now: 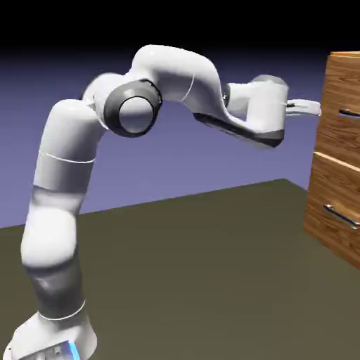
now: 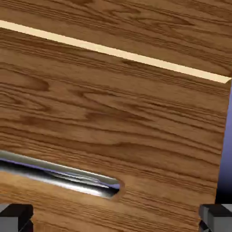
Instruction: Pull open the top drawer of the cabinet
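Backdrop: plain blue-violet, fading to black at the top, behind the gripper and the arm.
Desk: a dark olive-brown surface [image 1: 190, 267], lying well below the gripper.
Arm: white with grey joints [image 1: 63, 148], rising from the exterior view's lower left, bending over at the top and reaching toward the exterior view's right, where it ends in the gripper.
Gripper: spread wide [image 2: 116, 217], its two grey tips well apart at the bottom corners of the hand view, nothing held between them. It points at the cabinet; whether the tips touch the wood, I cannot tell.
Cabinet: brown wood grain [image 1: 322, 133], straight ahead of the gripper and cut off by the exterior view's right edge.
Top drawer: the upper front [image 1: 343, 137], at about the gripper's height and in front of it.
Top handle: a slim silver bar [image 1: 349, 112] on that front, just beyond the gripper in the exterior view.
Lower drawer: a like wooden front [image 1: 341, 190], below the gripper, with its own silver bar [image 1: 342, 216].
Close view: one shiny bar end shows ahead of the gripper, between the tips' sides but not gripped, with a pale strip [image 2: 113, 51] crossing the wood farther up the hand view.
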Controlling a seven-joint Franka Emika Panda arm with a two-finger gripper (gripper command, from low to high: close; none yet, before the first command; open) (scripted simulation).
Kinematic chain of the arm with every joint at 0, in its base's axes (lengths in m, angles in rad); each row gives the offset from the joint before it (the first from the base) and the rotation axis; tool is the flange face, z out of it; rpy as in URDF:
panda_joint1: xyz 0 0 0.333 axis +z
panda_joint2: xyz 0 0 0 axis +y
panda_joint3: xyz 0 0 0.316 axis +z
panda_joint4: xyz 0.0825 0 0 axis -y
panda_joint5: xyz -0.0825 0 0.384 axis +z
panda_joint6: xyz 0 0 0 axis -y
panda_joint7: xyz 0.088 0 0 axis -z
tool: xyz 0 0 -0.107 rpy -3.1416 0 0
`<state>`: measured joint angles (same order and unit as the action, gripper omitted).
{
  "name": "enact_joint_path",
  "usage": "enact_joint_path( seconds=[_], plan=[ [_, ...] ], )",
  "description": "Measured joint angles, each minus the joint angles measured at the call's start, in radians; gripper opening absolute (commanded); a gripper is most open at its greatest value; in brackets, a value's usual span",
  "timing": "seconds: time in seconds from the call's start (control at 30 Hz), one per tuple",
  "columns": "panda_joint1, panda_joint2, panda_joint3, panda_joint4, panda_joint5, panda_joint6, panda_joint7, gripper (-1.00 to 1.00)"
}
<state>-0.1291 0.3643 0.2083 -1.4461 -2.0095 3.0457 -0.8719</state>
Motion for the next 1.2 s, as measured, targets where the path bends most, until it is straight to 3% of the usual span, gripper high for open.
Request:
enact_joint_path(
  seconds=[0.53,1.2],
  plan=[
    [-0.047,0.314,0.070,0.458,-0.675,0.003,-0.542,0.00],
    [-0.146,0.631,0.477,0.739,-0.259,-0.014,-1.368,0.00]
  ],
)
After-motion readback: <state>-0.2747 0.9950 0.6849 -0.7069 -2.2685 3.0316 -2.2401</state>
